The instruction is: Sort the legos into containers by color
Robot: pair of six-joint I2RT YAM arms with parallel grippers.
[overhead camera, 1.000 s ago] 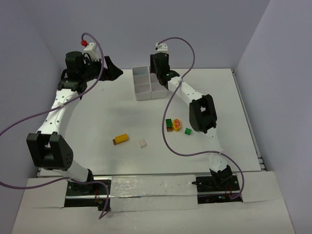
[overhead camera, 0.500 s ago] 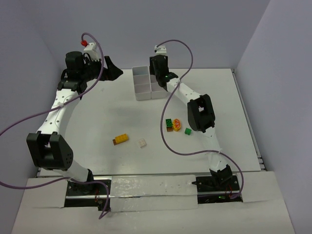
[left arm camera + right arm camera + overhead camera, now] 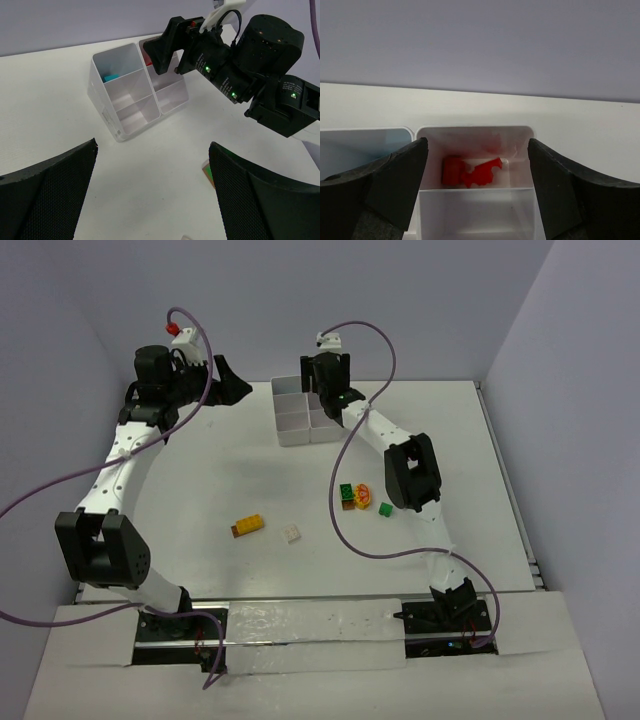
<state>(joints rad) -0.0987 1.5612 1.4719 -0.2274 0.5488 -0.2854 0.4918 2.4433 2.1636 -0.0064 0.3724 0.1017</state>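
The right gripper (image 3: 476, 146) hangs over the far right compartment of the white six-compartment plastic tray (image 3: 293, 430), jaws apart and holding nothing, with a small red plastic piece (image 3: 470, 171) lying in that compartment and a cyan piece (image 3: 111, 77) in the far left one. The left gripper (image 3: 153, 150) hovers wide open and empty, left of the tray. Most sorting looks undone: a yellow-and-brown brick (image 3: 250, 525), a white brick (image 3: 291, 533), a green-yellow-orange cluster (image 3: 355, 495) and a small green piece (image 3: 385, 509) lie on the white worktop (image 3: 200, 490).
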